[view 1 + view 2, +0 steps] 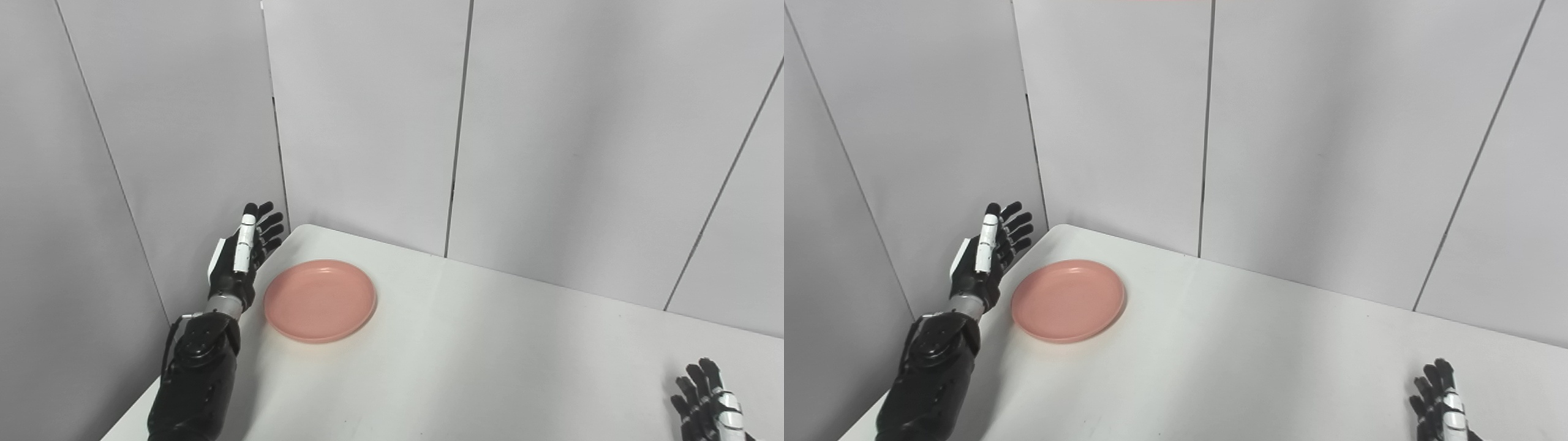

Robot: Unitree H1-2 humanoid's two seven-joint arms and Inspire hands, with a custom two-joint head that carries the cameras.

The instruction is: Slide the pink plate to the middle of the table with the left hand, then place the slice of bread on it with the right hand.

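Rising from the bottom edge at about five o'clock, the black-and-white right robot hand [707,401] shows only partly, its fingers spread apart and holding nothing. It hangs above the plain white counter [490,355], well apart from everything else. Farther off, at about nine o'clock, the black left robot hand [245,254] stands upright at the counter's left edge, fingers straight and apart, empty, palm turned toward the plate. Just beside it, at its three o'clock, the round, shallow pink plate [320,300] lies flat near the counter's far left corner. Grey panelled walls [551,122] stand behind.
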